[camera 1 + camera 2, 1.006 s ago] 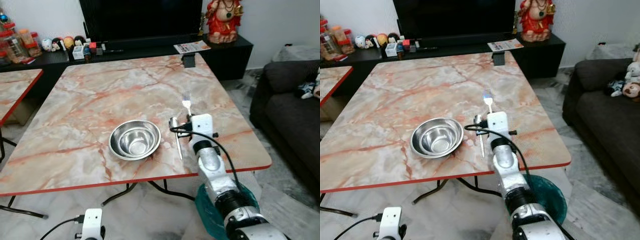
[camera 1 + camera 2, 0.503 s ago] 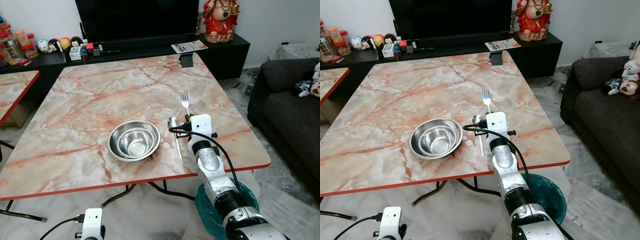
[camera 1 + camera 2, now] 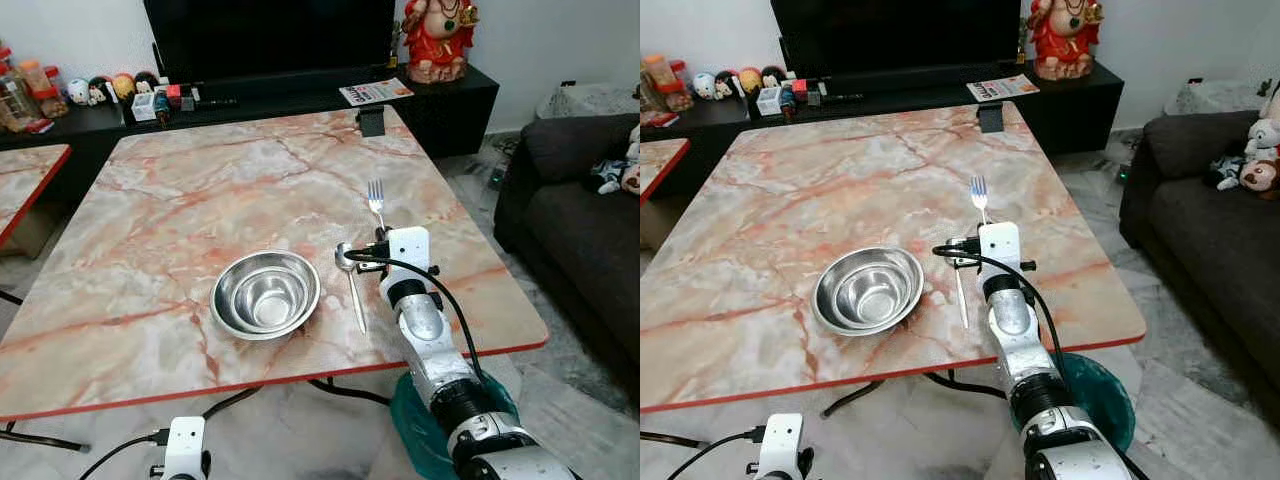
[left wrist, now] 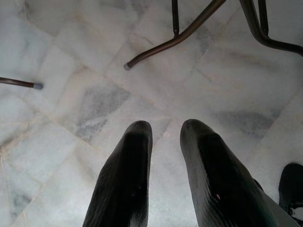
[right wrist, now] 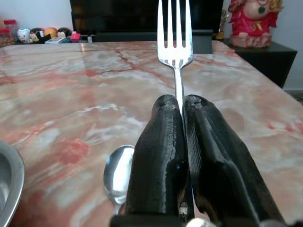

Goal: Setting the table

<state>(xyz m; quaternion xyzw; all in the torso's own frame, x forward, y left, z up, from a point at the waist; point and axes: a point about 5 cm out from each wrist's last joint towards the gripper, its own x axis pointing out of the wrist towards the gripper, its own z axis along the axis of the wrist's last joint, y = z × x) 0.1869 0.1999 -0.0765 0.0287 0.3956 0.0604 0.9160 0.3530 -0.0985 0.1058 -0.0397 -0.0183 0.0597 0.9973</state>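
A steel bowl [image 3: 265, 294] sits on the marble table [image 3: 200, 200] near its front edge. Just right of the bowl lies a spoon [image 3: 352, 282], its head pointing away from me. My right gripper [image 5: 182, 106] is shut on a fork [image 5: 175, 33], whose tines [image 3: 376, 192] stick out forward beyond the fingers. The gripper hovers low over the table right of the spoon, with the wrist [image 3: 405, 250] over the front right part of the table. The left gripper [image 4: 163, 137] hangs below table height over the floor, slightly open and holding nothing.
A dark sofa [image 3: 585, 220] stands to the right. A black TV bench [image 3: 250, 100] with small items runs behind the table, with a red figurine [image 3: 440, 40] at its right end. A second table edge [image 3: 25, 190] shows at left. A teal bin [image 3: 1090, 385] sits under the right arm.
The camera has shifted a little, so the scene sits lower in view. The right gripper still holds the fork beside the spoon, in much the same place relative to the bowl.
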